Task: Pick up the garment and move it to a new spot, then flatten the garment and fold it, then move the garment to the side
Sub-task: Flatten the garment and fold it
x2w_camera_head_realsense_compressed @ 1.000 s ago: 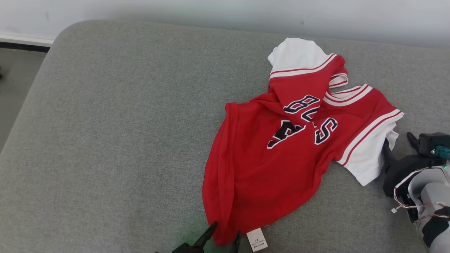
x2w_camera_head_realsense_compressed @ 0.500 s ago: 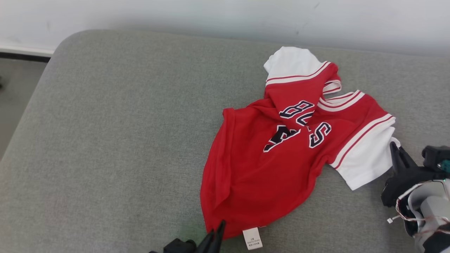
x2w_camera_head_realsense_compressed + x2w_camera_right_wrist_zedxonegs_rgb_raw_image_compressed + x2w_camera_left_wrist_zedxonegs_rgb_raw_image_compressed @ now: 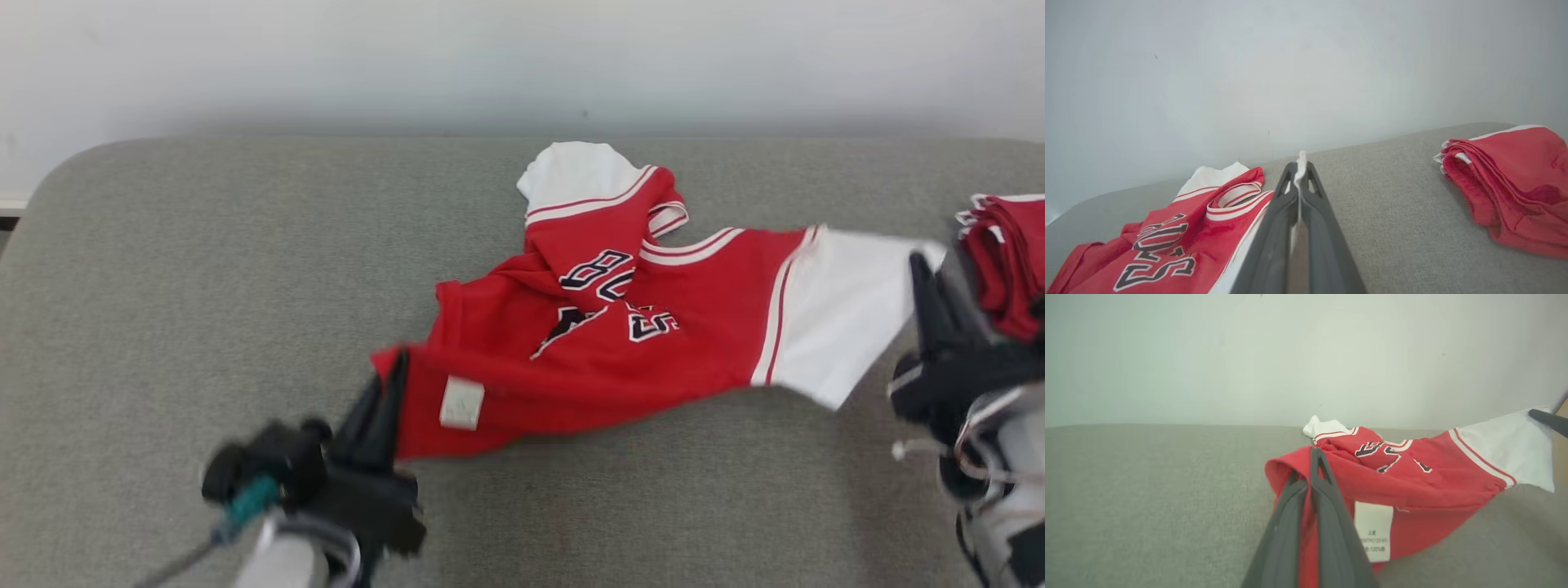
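Over the cushion [image 3: 204, 286], left hand [image 3: 398, 361] and right hand [image 3: 919, 263] pinch the rumpled red-and-white garment [image 3: 702, 310] taut.

left pincer [image 3: 398, 363] black, teal connector [image 3: 249, 500]; right pincer [image 3: 918, 265] black, grey forearm [image 3: 1008, 445].

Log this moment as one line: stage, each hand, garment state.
stage: pick-up | left hand: shut on red jersey hem | right hand: shut on white sleeve | red jersey: stretched between hands | nearby: folded red garment, right
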